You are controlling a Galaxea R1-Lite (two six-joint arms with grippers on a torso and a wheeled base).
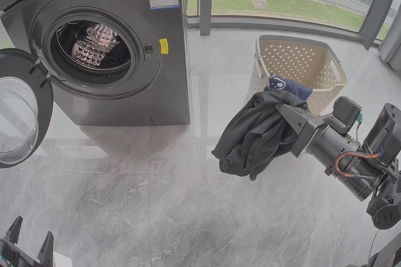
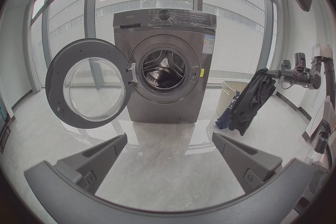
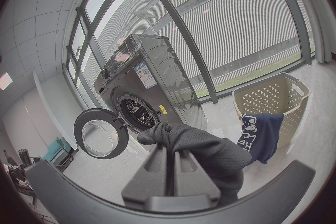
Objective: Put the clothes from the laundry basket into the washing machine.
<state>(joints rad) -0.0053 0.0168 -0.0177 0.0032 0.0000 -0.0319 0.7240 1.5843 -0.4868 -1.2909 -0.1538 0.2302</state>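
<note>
Right end effector (image 1: 280, 107), dark garment (image 1: 250, 134) pinched, draping below

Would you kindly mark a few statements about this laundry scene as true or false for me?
1. The washing machine has its door shut. False: the door stands wide open.
2. The right gripper is shut on a dark garment. True.
3. The dark garment is already inside the washing machine. False: it hangs from the right gripper beside the laundry basket.
4. A navy garment hangs over the laundry basket's rim. True.
5. The left gripper holds a garment. False: it is open and empty.
</note>
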